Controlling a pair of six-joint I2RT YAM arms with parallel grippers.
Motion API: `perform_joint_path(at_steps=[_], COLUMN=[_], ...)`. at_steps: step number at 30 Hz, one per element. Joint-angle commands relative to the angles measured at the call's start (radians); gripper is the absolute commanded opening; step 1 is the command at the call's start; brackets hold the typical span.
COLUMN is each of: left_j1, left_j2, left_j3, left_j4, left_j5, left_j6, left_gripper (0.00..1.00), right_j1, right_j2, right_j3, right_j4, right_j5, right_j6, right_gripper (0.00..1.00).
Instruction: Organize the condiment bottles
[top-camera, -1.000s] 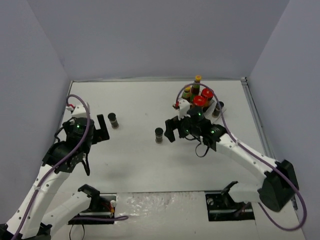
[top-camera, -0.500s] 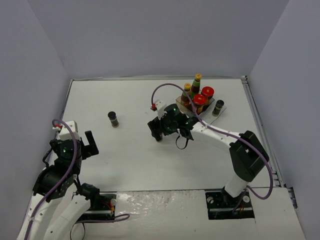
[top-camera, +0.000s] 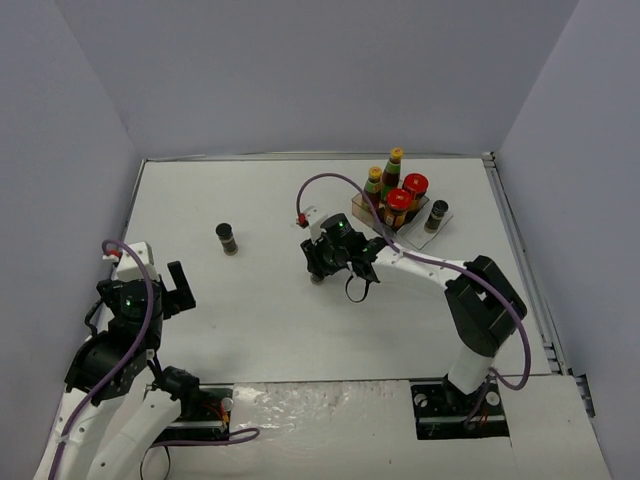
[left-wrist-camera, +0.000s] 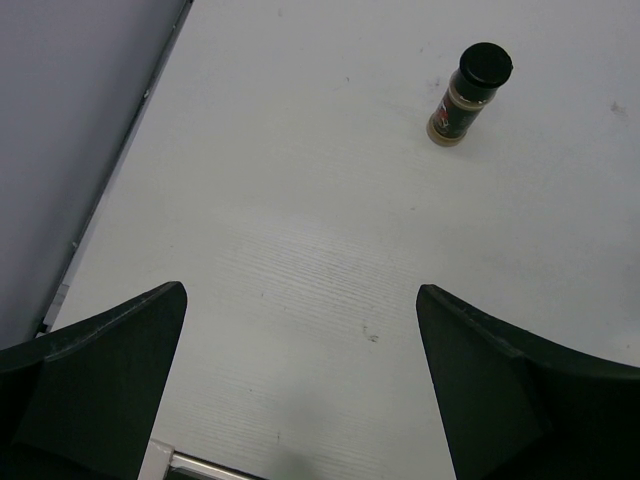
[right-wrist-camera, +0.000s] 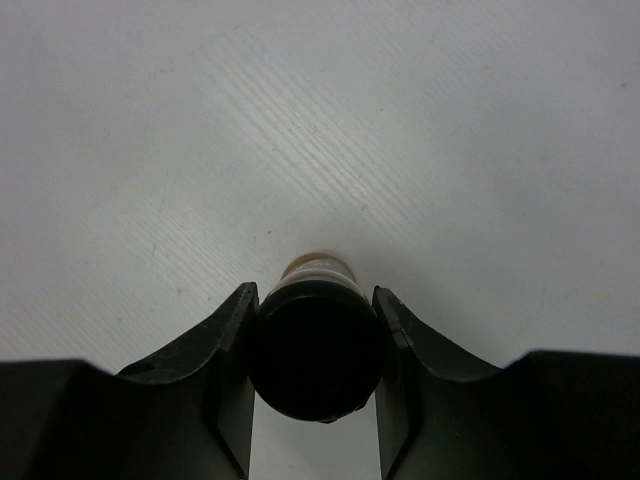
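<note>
- Grasping is the step in hand: the right gripper (right-wrist-camera: 315, 300) has its jaws pinched on the cap of a tiny dark black-capped shaker (right-wrist-camera: 316, 355), which stands mid-table, well apart from the clear plastic compartment tray (top-camera: 357, 208).
- Next, I judge, comes a straight lift and a carry to that tray, avoiding the 2 tall yellow-capped bottles (top-camera: 395, 165) and 2 squat red-lidded jars (top-camera: 415, 185).
- The left gripper (left-wrist-camera: 300, 380) is spread wide and empty, with a second dark shaker (left-wrist-camera: 470, 92) ahead of it.
- The held shaker's body is hidden, and free tray compartments cannot be made out.
</note>
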Motion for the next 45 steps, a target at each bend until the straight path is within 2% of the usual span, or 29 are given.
perform_joint_path(at_steps=[1,5,9,16,20,28,45], left_j1=[0.005,0.005,0.005,0.007,0.008,0.008,0.008], left_j2=[0.026,0.028,0.032,0.039,0.036,0.027,0.027], left_j3=[0.031,0.03,0.03,0.03,0.029,0.029,0.028], left_j4=[0.046,0.049,0.05,0.055,0.053,0.05,0.05], left_j5=[-0.008,-0.002,0.004,0.021,0.022,0.019,0.015], left_j6=[0.007,0.009,0.01,0.015,0.013,0.012,0.009], left_gripper=[0.97,0.97,0.97,0.97,0.97,0.97,0.97], right_j1=[0.003,-0.013,-0.07,-0.293,-0.44,-0.572,-0.641], right_j2=[-0.128,-0.257,-0.399,-0.538,-0.508,-0.362,-0.123], right_j3=[-0.021,-0.063,-0.083,-0.099,-0.088,-0.052,-0.035], right_j4=[0.057,0.044,-0.006,-0.06,-0.057,0.012,0.139], right_j5=[0.075,0.117,0.229,0.395,0.348,0.303,0.336], right_j6=[0.01,0.046,0.098,0.151,0.183,0.202,0.231], right_gripper=[0.12,0.01,0.0,0.0,0.0,0.0,0.0])
